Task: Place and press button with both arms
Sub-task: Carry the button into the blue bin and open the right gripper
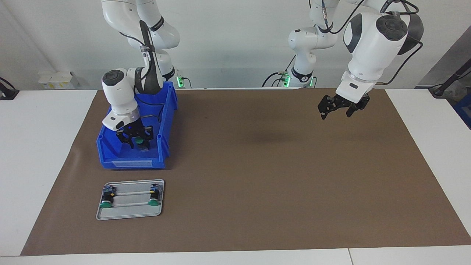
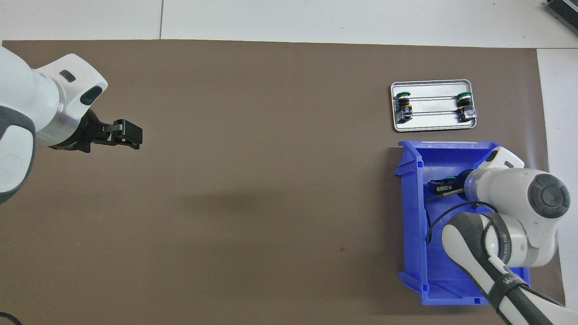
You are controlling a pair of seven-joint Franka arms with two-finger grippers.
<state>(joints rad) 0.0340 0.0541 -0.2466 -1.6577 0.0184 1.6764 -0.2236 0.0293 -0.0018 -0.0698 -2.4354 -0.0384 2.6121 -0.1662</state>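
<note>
Inside the blue bin (image 1: 128, 162) (image 2: 412, 212), my right gripper (image 1: 137, 143) (image 2: 440, 186) reaches down, open. Its fingers stand on either side of a green-capped button (image 1: 139, 140) (image 2: 450, 178). I cannot tell whether the button rests on the bin floor or touches the fingers. Two more buttons (image 1: 106, 201) (image 1: 154, 198) lie on a small metal tray (image 1: 130, 213) (image 2: 433, 124), farther from the robots than the bin. My left gripper (image 1: 335, 112) (image 2: 131, 134) hangs open and empty over the brown mat at the left arm's end and waits.
A brown mat (image 1: 257, 165) covers most of the white table. The bin and tray sit at the right arm's end of it. A black cable trails from the right arm into the bin (image 2: 433, 225).
</note>
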